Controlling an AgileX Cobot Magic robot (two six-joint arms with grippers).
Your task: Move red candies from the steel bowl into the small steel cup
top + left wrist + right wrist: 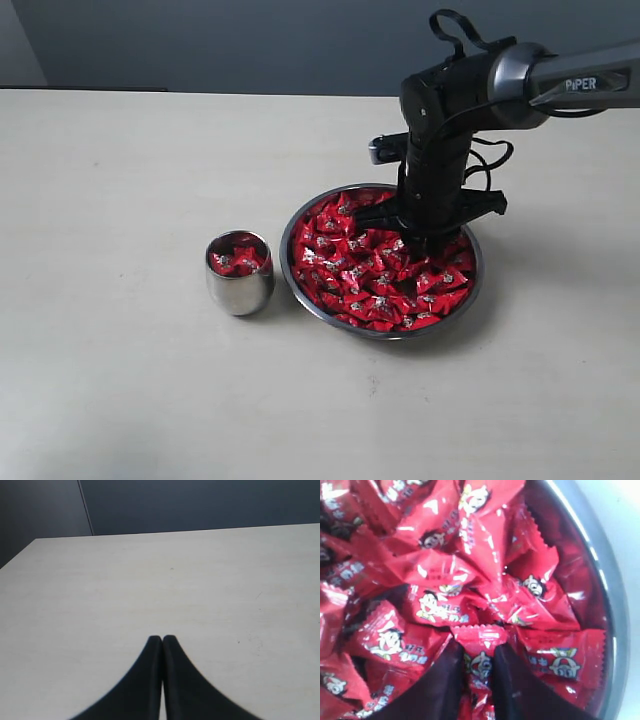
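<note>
Right gripper (479,650) snug around red candy (481,636)

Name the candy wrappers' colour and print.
The red candies are shiny red with a small cartoon figure; clearest in right wrist view.

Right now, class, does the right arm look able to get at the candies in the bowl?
Likely yes: its claw is down in the open bowl among the candies, one candy between its jaws, nothing over the pile.
</note>
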